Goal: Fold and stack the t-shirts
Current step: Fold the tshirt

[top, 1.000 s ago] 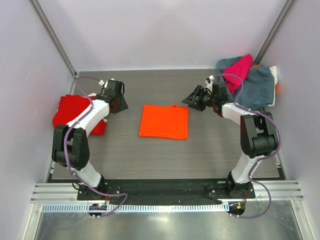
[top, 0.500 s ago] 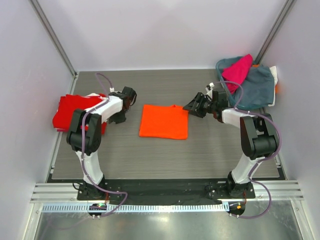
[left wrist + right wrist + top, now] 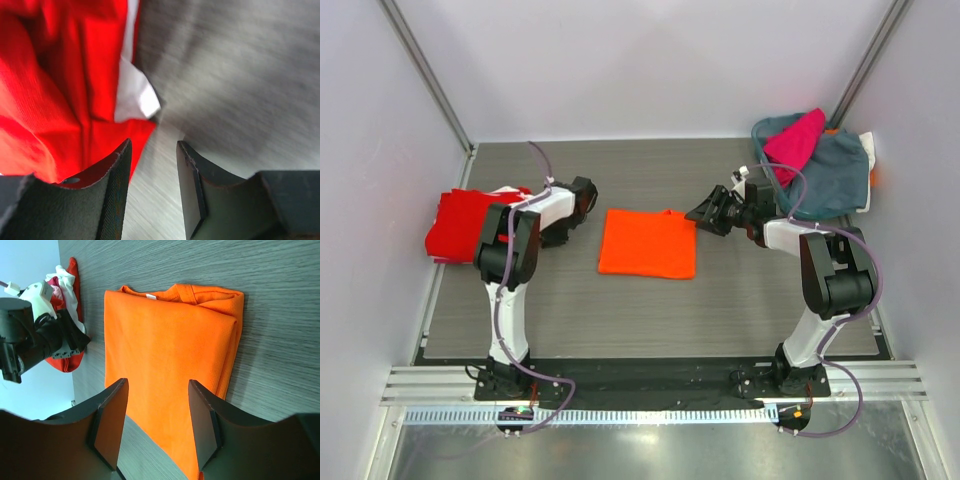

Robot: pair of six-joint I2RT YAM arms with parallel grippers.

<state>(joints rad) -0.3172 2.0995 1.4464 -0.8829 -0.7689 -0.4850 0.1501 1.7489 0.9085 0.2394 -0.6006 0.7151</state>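
Orange t-shirt (image 3: pixel 648 243) lies folded into a neat rectangle in the middle of the table (image 3: pixel 720 300), with a hand on either side of it. The right hand (image 3: pixel 157 390) hovers just off its right edge, fingers apart, nothing between them. The left hand (image 3: pixel 153 149) is parted and empty too, low over the table between the orange one and the red t-shirt (image 3: pixel 465 222) at the left edge. The magenta t-shirt (image 3: pixel 795 140) waits on a grey-blue garment (image 3: pixel 835 170) in the far right corner.

This looks like the carry-and-stack step. To do it well, each hand should come in low at its own edge of the orange rectangle, pinch through every layer, then lift together and level so the fold doesn't spill open. The doubled right edge wants a deep bite.

The overhead view gives the whole layout, but the fingers are mere dark blobs there. The right wrist view shows the collar side and the stacked layers along that right edge. The left wrist view reveals a white cloth's corner and the red cloth's creased edge, right by one finger.
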